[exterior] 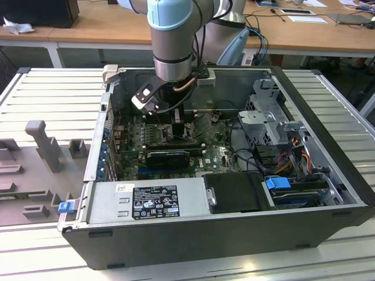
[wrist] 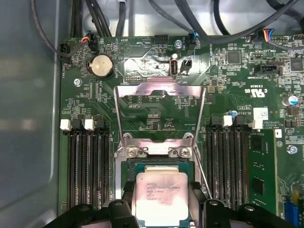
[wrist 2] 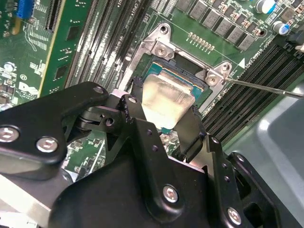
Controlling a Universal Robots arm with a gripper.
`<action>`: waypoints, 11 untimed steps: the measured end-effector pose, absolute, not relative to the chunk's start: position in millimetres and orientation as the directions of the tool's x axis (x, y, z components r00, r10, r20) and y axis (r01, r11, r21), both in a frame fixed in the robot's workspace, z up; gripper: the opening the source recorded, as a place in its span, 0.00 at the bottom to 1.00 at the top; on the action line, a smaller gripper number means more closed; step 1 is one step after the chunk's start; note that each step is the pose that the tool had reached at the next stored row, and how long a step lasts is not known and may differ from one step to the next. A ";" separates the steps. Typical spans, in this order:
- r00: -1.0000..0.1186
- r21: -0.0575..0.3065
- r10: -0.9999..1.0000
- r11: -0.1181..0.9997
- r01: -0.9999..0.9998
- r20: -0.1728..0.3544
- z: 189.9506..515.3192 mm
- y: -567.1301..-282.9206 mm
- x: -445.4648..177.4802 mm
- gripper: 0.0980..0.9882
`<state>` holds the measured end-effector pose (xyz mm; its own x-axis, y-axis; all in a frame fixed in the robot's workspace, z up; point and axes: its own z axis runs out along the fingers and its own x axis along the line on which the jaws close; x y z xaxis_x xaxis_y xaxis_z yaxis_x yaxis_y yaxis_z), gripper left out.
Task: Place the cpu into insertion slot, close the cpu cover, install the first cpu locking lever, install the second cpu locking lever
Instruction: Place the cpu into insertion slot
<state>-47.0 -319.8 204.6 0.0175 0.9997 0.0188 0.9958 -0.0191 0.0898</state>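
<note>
My gripper [wrist: 160, 205] is shut on the cpu [wrist: 159, 190], a pale silver square chip held between two black fingers [wrist 2: 134, 108]. In both wrist views the cpu [wrist 2: 167, 97] sits level over the insertion slot [wrist 2: 184, 79], whose dark frame [wrist: 156, 166] shows at the chip's far edge. I cannot tell whether the chip is seated. The cpu cover [wrist: 142, 90], a thin silver frame, stands flipped open beyond the socket. A thin wire locking lever [wrist: 202, 173] angles up beside the socket, and it [wrist 2: 266, 88] is raised. In the exterior view my gripper [exterior: 176, 126] reaches down into the open computer case [exterior: 328, 146].
Black memory slots [wrist: 85, 166] flank the socket on both sides [wrist: 232, 161]. A coin battery [wrist: 101, 66] and cables [wrist: 109, 19] lie beyond the cover. The case also holds a power supply [exterior: 146, 202], a drive cage [exterior: 275, 123] and a black block [exterior: 167, 157].
</note>
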 end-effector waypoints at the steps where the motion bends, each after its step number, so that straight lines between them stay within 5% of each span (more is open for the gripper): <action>1: 0.017 0.090 1.000 -0.019 0.996 0.019 202.9 -319.0 -47.0 0.48; 8: 0.017 0.090 1.000 -0.019 0.996 0.018 202.1 -318.9 -47.0 0.48; 11: 0.017 0.090 1.000 -0.019 0.996 0.018 202.1 -318.9 -47.0 0.57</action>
<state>-47.0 -318.9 202.1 0.0174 0.9997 0.0184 0.9958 -0.0190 0.0897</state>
